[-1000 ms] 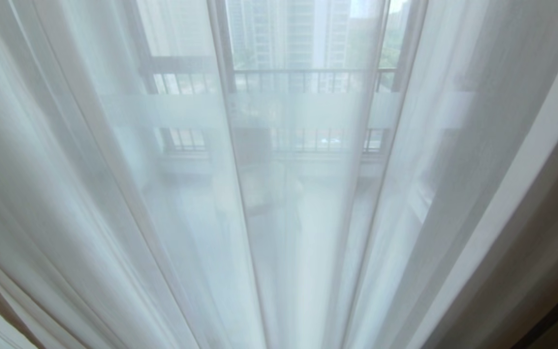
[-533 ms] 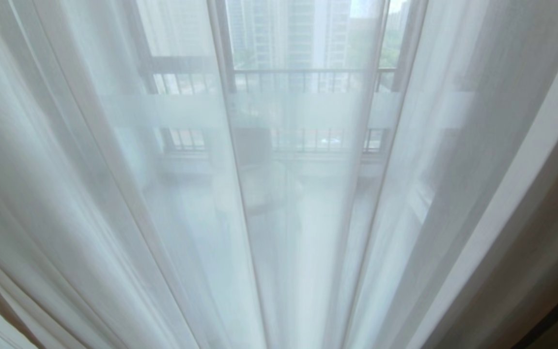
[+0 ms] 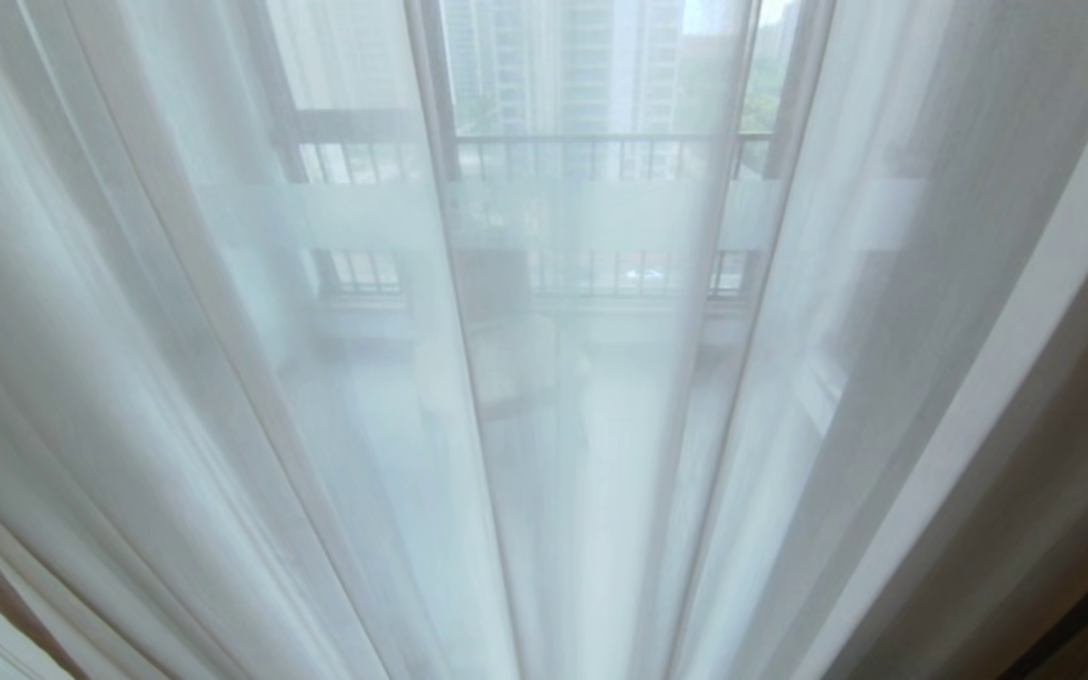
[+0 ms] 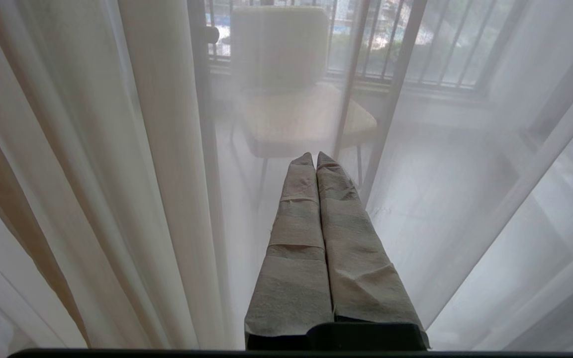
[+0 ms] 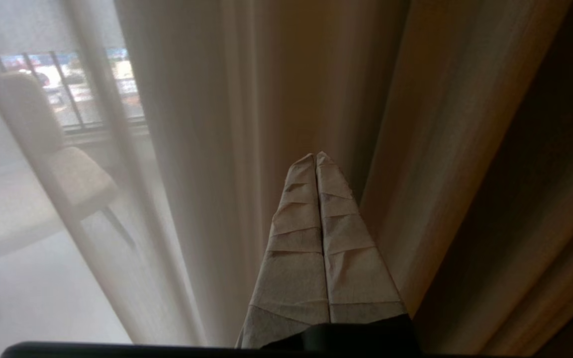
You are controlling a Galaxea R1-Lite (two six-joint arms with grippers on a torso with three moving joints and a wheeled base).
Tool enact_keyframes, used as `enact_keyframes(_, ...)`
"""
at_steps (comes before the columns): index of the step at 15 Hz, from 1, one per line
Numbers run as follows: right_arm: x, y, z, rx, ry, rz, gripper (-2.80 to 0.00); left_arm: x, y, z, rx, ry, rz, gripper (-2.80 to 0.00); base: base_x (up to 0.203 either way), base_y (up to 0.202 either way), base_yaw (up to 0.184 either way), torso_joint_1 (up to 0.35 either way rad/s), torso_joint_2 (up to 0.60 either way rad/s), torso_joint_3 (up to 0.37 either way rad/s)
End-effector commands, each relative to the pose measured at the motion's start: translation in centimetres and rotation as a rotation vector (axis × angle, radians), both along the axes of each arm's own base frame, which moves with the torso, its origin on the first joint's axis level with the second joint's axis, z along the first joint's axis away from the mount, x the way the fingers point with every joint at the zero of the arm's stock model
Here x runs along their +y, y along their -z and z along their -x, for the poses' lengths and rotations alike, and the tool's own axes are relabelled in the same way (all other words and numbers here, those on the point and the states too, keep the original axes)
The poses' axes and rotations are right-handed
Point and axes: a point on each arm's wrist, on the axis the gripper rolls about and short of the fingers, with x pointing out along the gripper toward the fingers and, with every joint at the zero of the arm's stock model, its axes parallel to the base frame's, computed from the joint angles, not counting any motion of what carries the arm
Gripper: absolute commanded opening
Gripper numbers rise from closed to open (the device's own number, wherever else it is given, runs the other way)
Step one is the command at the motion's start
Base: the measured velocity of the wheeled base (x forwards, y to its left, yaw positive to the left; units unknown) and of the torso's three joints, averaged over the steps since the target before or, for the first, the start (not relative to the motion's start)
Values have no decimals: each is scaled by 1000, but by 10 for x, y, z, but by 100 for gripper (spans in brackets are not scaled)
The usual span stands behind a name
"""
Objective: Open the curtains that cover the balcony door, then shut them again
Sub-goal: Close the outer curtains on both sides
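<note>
- The thin white see-through sheer curtains (image 3: 223,397) hang drawn across the whole head view, in long vertical pleats, with no gap between folds.
- Heavy opaque cream-beige woven drapes (image 5: 276,99) hang at the right edge, beside the sheer layer.
- The black-framed glass balcony door (image 3: 431,123), with a frosted white band across its panes, shows faintly behind the sheer.
- A pale upholstered chair (image 4: 286,99) stands on the balcony floor beyond the glass.
- Left pincer (image 4: 315,156): tape-wrapped fingers pressed together, holding nothing, pointing at the sheer, clear of it.
- Right pincer (image 5: 315,156): fingers likewise pressed together, empty, pointing at the beige folds; contact cannot be judged.
</note>
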Motion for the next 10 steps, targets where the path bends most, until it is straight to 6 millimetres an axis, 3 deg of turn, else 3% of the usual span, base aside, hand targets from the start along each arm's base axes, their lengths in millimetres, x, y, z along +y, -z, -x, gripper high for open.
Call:
enact_keyframes(1, -21, -26, -34, 79, 166, -57, -280, 0, 0, 0, -1, -1, 1, -280, 0, 0, 0, 0, 0, 0)
enact_keyframes(4, -42, -44, -44, 84, 273, -86, -280, 0, 0, 0, -2, 0, 1, -280, 0, 0, 0, 0, 0, 0)
enact_keyframes(5, -46, -47, -44, 84, 271, -91, 0, 0, 0, 0, -1, 0, 1, -280, 0, 0, 0, 0, 0, 0)
enact_keyframes(10, -52, -46, -44, 77, 278, -111, 0, 0, 0, 0, -1, 1, 1, -280, 0, 0, 0, 0, 0, 0)
